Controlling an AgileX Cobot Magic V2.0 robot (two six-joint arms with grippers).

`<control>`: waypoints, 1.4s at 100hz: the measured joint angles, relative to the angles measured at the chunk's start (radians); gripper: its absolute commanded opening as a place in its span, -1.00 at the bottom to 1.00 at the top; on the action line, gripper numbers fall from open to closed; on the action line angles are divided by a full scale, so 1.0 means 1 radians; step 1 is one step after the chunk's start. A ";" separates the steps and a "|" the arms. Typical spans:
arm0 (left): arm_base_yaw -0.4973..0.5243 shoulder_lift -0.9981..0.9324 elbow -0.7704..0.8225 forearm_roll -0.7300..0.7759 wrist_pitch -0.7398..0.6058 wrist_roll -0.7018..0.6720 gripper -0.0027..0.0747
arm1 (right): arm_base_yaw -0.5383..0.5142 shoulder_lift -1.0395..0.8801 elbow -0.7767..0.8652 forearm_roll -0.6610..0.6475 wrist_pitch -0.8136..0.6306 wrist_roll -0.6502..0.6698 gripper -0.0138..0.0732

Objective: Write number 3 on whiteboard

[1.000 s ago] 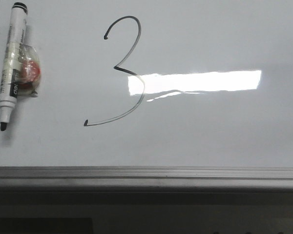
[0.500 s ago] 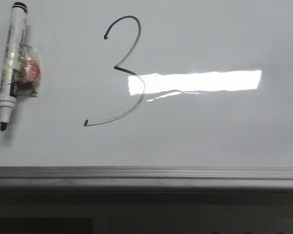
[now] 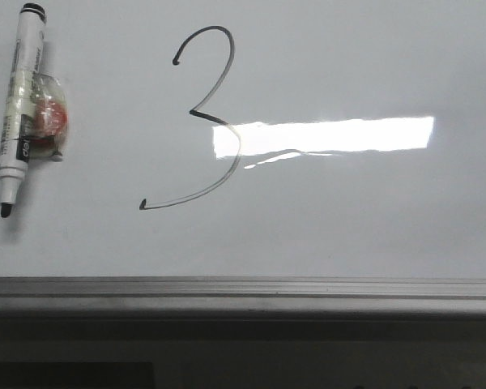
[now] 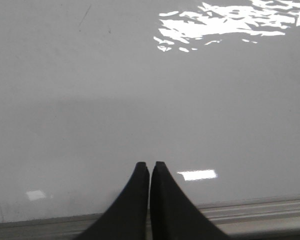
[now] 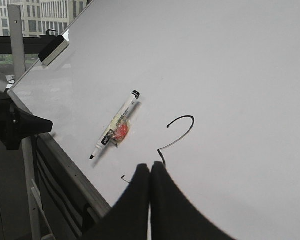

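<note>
A black hand-drawn number 3 point(image 3: 215, 121) stands on the whiteboard point(image 3: 348, 211) in the front view, crossing a bright light reflection. Its upper part shows in the right wrist view point(image 5: 180, 130); my fingers hide the lower curve. A white marker pen point(image 3: 20, 105) with a red-and-clear lump taped to it lies uncapped on the board left of the digit, also in the right wrist view point(image 5: 115, 131). My right gripper point(image 5: 150, 165) is shut and empty above the board near the digit. My left gripper point(image 4: 150, 164) is shut and empty over bare board point(image 4: 140, 90) near its frame.
The board's grey metal frame edge point(image 3: 243, 292) runs along the near side. A black-and-grey piece point(image 5: 53, 49) sits partway along the board's left side edge. A dark arm part point(image 5: 15, 127) hangs beside the board edge, with a window and buildings behind.
</note>
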 measured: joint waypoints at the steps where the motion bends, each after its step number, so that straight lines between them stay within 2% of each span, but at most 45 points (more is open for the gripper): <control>1: 0.000 0.000 0.000 0.000 0.000 0.000 -0.98 | 0.000 0.000 0.000 0.000 0.000 0.000 -0.83; 16: 0.000 0.000 0.000 0.000 0.000 0.000 -0.98 | -0.019 0.000 0.000 -0.035 -0.005 0.017 -0.83; 30: 0.000 0.000 0.000 0.000 0.000 0.000 -0.98 | -0.102 0.000 0.000 -0.094 -0.005 0.110 -0.83; 46: 0.000 0.000 0.000 0.000 0.000 0.000 -0.98 | -0.313 0.000 0.036 -0.105 -0.054 0.133 -0.83; 61: 0.000 0.000 0.000 0.000 0.000 0.000 -0.98 | -0.553 -0.028 0.131 -0.106 -0.177 0.136 -0.83; 72: 0.000 0.000 0.000 0.000 0.000 0.000 -0.98 | -0.660 -0.061 0.198 -0.106 -0.216 0.137 -0.83; 99: 0.000 0.000 0.000 0.000 0.000 0.000 -0.98 | -0.717 -0.121 0.278 -0.105 -0.190 0.137 -0.83; 128: 0.000 0.000 0.000 0.000 0.000 0.000 -0.98 | -0.722 -0.130 0.278 -0.105 0.106 0.141 -0.83; 140: 0.000 0.000 0.000 0.000 0.000 0.000 -0.98 | -0.722 -0.130 0.278 -0.105 0.184 0.141 -0.83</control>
